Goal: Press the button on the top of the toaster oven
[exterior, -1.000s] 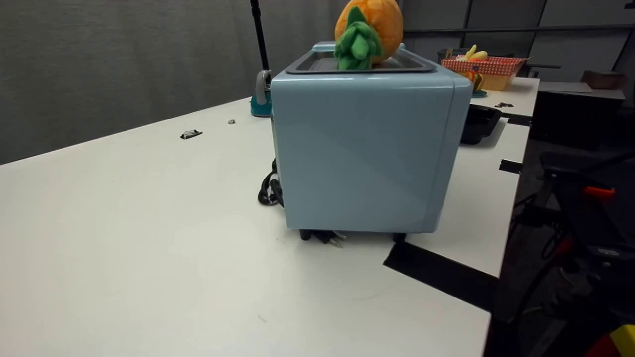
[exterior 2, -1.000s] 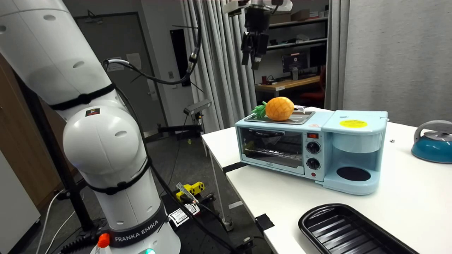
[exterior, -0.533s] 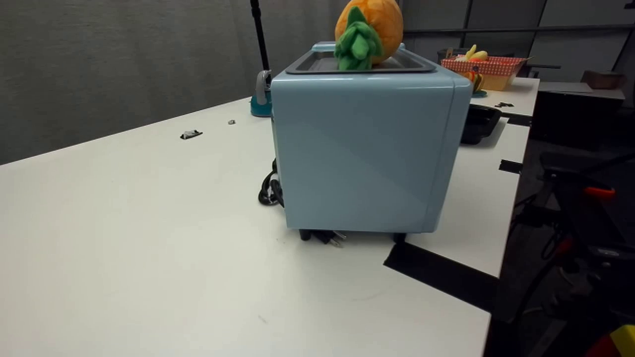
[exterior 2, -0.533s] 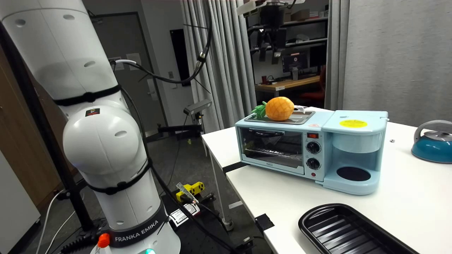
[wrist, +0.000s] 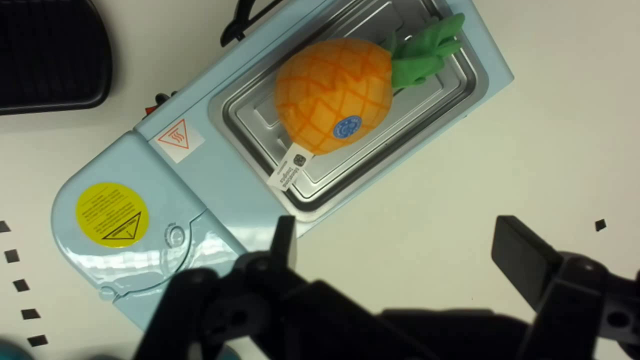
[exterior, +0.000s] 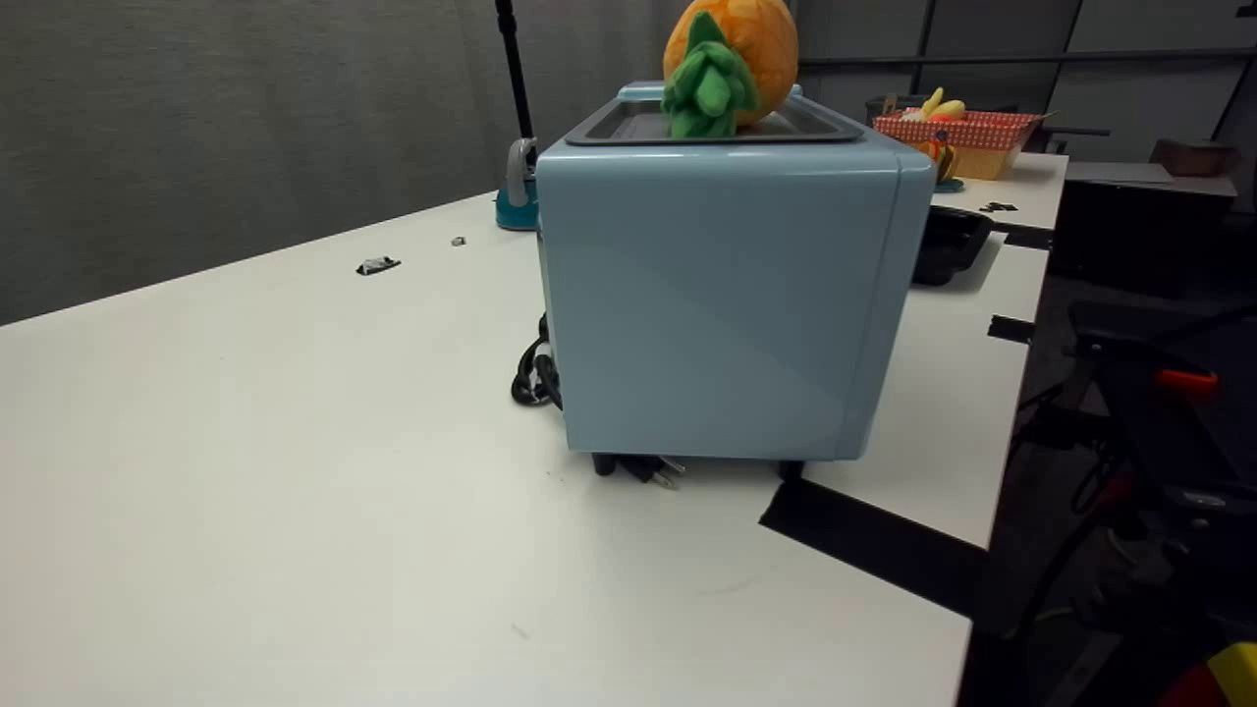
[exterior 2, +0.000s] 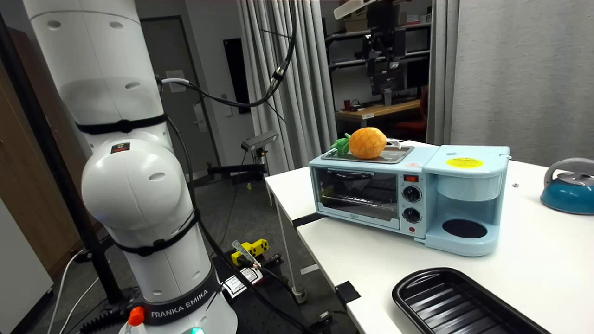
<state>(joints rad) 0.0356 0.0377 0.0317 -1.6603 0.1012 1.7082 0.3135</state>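
The pale blue toaster oven (exterior 2: 430, 204) stands on the white table in both exterior views, seen side-on with its plain wall (exterior: 727, 314) in one and from the front in the other. In the wrist view its top (wrist: 232, 185) lies below me at a slant. A small round button (wrist: 174, 236) shows on its lid, near a yellow round label (wrist: 112, 215). My gripper (wrist: 400, 245) is open with nothing between its fingers. In the wrist view, the left finger overlaps the oven's edge and the right is over bare table. In an exterior view the gripper (exterior 2: 383, 67) hangs high above and behind the oven.
An orange pineapple plush (wrist: 335, 97) lies on the metal tray (wrist: 310, 215) on the oven's top. A black ribbed pan (exterior 2: 457, 297) lies in front of the oven. A teal kettle (exterior 2: 573, 188) stands at its side. A black cord (exterior: 535, 378) lies behind it.
The arm has swung to the right in an exterior view, carrying the open gripper right and slightly up in the picture. The oven, plush, pan and kettle have not moved.
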